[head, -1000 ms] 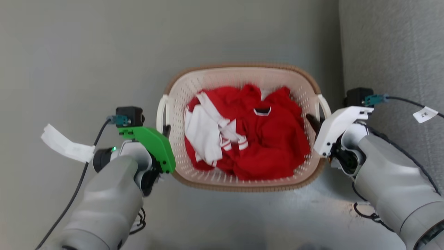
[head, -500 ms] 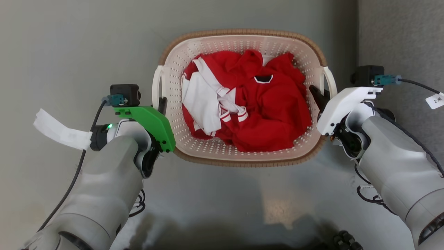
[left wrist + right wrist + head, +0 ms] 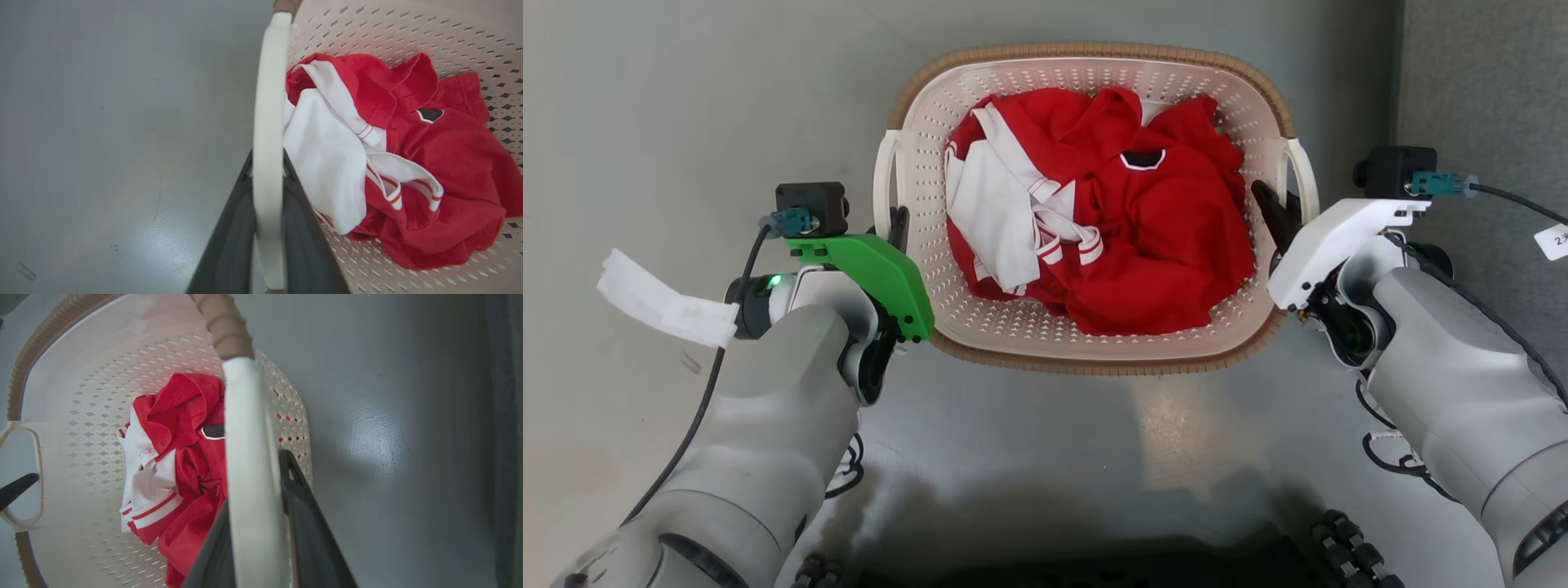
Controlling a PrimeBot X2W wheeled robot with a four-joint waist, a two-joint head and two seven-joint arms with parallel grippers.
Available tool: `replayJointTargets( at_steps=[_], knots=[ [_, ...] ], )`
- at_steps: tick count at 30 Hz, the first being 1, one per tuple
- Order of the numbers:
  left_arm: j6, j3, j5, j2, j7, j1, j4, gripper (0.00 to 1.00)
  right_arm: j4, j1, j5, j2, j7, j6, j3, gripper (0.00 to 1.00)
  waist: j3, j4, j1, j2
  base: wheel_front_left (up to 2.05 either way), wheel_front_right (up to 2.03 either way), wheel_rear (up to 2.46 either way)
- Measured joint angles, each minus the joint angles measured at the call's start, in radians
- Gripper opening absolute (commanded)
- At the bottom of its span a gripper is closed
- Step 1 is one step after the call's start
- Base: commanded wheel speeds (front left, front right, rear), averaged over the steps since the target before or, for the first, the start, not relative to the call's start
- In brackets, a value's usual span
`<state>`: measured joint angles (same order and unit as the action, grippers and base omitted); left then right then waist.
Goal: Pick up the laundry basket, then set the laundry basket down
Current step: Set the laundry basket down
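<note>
The laundry basket (image 3: pixel 1094 51), cream perforated plastic with a brown woven rim, sits in the upper middle of the head view and holds red and white clothes (image 3: pixel 1111 220). My left gripper (image 3: pixel 897 230) is shut on its left white handle (image 3: pixel 882 175). In the left wrist view, dark fingers (image 3: pixel 229 245) flank that handle (image 3: pixel 267 122). My right gripper (image 3: pixel 1278 214) is shut on the right handle (image 3: pixel 1308 184). The right wrist view shows this handle (image 3: pixel 249 457) between the fingers (image 3: pixel 310 522).
Smooth grey floor (image 3: pixel 686 98) surrounds the basket. A darker grey textured surface (image 3: pixel 1486 82) runs along the right edge. My own dark base with its wheels (image 3: pixel 1347 547) shows at the bottom. A white tag (image 3: pixel 662 298) hangs on the left arm's cable.
The whole head view has shifted, and my base has come into it. The basket now looks larger and sits higher in the frame, with both grippers still shut on its handles.
</note>
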<state>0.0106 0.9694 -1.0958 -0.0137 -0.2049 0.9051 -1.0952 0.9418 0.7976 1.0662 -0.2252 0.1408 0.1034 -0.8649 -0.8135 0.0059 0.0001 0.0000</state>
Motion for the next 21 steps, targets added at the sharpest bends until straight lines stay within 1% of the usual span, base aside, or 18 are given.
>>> replayJointTargets(
  at_steps=[4, 8, 21],
  knots=[
    [-0.011, 0.003, 0.000, 0.000, -0.007, 0.002, 0.002, 0.00, -0.005, 0.003, 0.006, -0.007, 0.009, 0.000, -0.011, 0.00, -0.019, 0.003, 0.0000, 0.0000, 0.00, 0.00, 0.00],
    [-0.012, 0.008, -0.001, 0.001, -0.015, 0.006, 0.009, 0.00, -0.009, 0.010, 0.018, -0.018, 0.022, 0.000, -0.024, 0.00, -0.036, 0.010, 0.0000, 0.0000, 0.00, 0.00, 0.00],
    [-0.020, 0.028, -0.016, 0.000, -0.017, 0.007, 0.020, 0.00, -0.009, 0.014, 0.041, -0.026, 0.035, 0.000, -0.050, 0.00, -0.045, 0.016, 0.0000, 0.0000, 0.00, 0.00, 0.00]
  ],
)
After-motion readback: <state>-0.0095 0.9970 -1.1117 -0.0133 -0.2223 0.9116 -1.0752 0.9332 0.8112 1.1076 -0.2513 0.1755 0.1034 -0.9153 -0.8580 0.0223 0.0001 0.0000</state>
